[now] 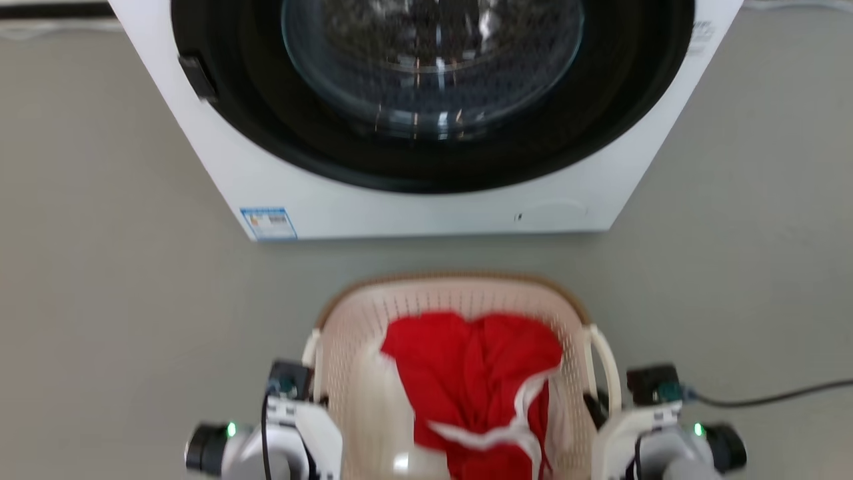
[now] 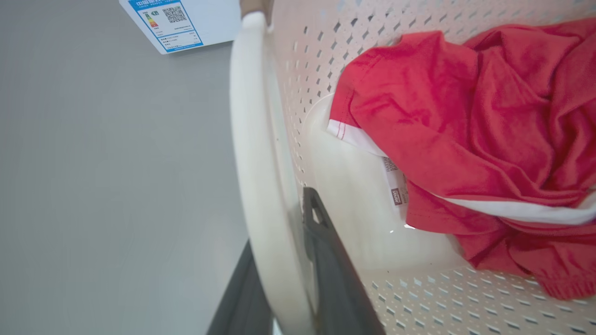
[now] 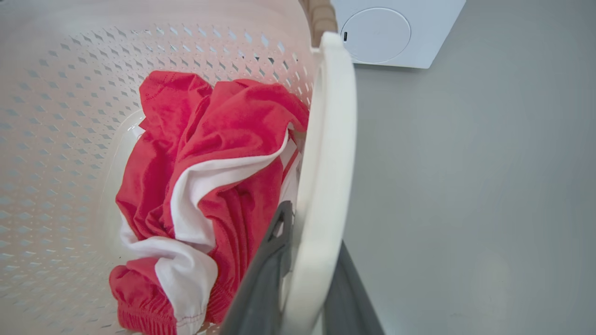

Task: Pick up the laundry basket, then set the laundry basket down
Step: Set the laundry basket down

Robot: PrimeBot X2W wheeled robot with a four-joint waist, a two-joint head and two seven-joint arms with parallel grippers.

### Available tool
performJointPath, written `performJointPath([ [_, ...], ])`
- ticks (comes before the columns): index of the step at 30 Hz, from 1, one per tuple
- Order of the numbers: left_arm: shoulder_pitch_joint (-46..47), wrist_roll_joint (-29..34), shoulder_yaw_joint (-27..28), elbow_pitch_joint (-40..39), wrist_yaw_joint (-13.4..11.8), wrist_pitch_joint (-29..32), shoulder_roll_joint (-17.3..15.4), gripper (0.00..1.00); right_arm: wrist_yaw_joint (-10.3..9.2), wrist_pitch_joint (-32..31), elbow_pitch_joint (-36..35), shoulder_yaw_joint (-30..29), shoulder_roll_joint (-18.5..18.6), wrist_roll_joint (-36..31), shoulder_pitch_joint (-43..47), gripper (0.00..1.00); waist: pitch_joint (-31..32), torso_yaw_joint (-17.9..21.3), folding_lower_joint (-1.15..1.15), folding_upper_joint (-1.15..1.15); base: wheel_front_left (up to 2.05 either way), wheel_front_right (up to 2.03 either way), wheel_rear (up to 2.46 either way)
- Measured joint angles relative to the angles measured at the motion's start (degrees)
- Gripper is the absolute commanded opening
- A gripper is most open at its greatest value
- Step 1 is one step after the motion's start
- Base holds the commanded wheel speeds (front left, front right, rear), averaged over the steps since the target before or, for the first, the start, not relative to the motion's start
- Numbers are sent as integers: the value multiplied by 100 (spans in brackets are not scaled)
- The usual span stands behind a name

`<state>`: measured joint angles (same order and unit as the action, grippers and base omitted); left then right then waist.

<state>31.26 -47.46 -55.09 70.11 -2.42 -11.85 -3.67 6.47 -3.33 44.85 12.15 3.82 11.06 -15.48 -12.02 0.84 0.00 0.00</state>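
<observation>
1. Fingers of the left gripper (image 2: 284,232) sit one on each side of the laundry basket's (image 1: 373,320) white left loop handle (image 2: 251,139), nipped closed on it.
2. Likewise the right gripper (image 3: 312,232) clamps the right loop handle (image 3: 328,139), one dark finger inside, one outside.
3. Between both grippers, the laundry basket is near the front of the white washing machine (image 1: 400,213), over the grey floor (image 1: 100,300). Whether it touches the floor cannot be told.
4. Crumpled inside it lies a red-and-white garment (image 1: 480,373).

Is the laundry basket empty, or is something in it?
Not empty: a crumpled red garment with white trim lies inside the laundry basket.
</observation>
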Motion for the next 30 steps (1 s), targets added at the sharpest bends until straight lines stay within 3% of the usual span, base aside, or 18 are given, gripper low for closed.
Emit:
performJointPath([
  [13, 1235, 53, 203, -45, -8, -224, -163, 0, 0, 382, -18, -167, -8, -382, -1220, 0, -1432, -69, 0, 0, 0, 0, 0],
  [30, 2231, 589, 783, -884, -162, -254, -487, 0, 0, 764, -99, -483, 38, -821, -2459, 0, -3320, -182, 0, 0, 0, 0, 0],
])
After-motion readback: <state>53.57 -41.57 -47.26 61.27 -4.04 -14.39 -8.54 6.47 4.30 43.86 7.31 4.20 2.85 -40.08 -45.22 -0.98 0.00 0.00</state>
